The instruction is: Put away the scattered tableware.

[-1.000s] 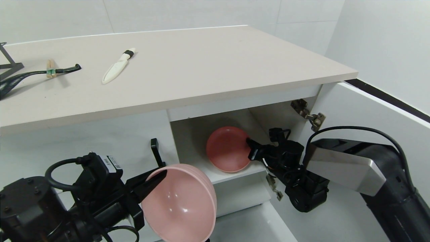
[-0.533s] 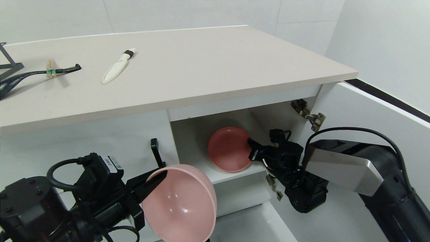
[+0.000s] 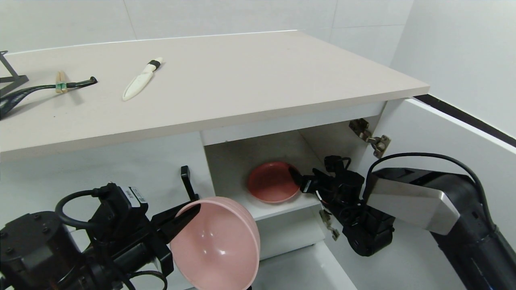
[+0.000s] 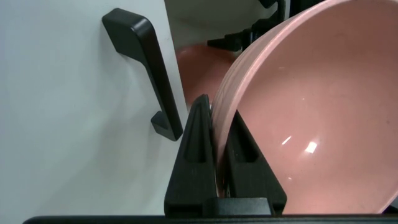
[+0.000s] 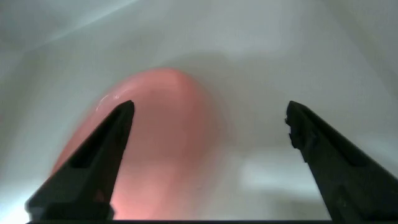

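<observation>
cabinet shelf (image 3: 282,208) | plate (image 3: 269,188) flat | left tool (image 4: 217,121) clamps bowl (image 3: 217,245), edge cropped

the pink bowl (image 3: 215,245) runs off the bottom edge of the head view and off the top and right edges of the left wrist view. it hides one finger of the left gripper (image 4: 217,130) in the head view. the right gripper (image 3: 298,179) covers the right rim of the dark pink plate (image 3: 269,183), which is blurred in the right wrist view. the black rack (image 3: 16,78) and black utensil (image 3: 78,84) are cut by the left edge. the wooden piece (image 3: 60,86) is too small to identify.
</observation>
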Controlling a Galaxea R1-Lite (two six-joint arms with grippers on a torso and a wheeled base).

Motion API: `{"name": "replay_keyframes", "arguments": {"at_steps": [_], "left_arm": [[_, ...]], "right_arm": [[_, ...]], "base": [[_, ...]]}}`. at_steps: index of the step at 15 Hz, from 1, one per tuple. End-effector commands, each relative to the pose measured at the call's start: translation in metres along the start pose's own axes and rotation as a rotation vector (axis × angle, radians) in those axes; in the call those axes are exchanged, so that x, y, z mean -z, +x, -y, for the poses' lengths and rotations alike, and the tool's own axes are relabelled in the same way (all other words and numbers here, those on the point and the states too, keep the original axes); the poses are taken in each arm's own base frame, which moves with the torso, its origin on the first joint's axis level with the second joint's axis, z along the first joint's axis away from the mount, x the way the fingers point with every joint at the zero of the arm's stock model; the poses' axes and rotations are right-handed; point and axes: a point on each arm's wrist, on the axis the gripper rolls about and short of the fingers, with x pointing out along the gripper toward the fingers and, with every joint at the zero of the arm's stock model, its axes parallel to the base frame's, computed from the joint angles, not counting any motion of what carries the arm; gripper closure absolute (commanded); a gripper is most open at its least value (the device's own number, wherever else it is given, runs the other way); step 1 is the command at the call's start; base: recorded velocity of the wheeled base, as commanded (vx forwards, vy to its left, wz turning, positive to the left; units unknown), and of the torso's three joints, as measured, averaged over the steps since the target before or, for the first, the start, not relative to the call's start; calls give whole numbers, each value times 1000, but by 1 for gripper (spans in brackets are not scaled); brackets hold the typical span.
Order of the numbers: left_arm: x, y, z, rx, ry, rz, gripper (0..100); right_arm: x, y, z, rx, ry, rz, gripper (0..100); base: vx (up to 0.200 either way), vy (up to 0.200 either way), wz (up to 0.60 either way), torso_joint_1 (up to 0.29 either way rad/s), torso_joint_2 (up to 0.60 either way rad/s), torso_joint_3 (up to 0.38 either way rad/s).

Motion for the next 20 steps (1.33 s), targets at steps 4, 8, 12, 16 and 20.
{"name": "replay_keyframes", "arguments": {"at_steps": [4,8,12,16,20], "left_arm": [[-3,1,9,48,9,14,100],[-5,21,23,-7,87,6,100],[-11,58,37,-67,133,30,100],[-14,84,63,-127,105,37,100],[0,105,64,-278,102,-30,100]], "right_arm": [[-87,-92,-57,-30,-68,33,0],[-104,-162,-67,-52,-76,-26,0],[-101,-166,-69,-59,-85,-42,0],[-102,-167,-67,-56,-88,-39,0],[-105,-167,-68,-57,-150,-25,0]], "base": [[0,0,0,0,0,0],[0,0,0,0,0,0],[0,0,0,0,0,0],[0,0,0,0,0,0],[0,0,0,0,0,0]]}}
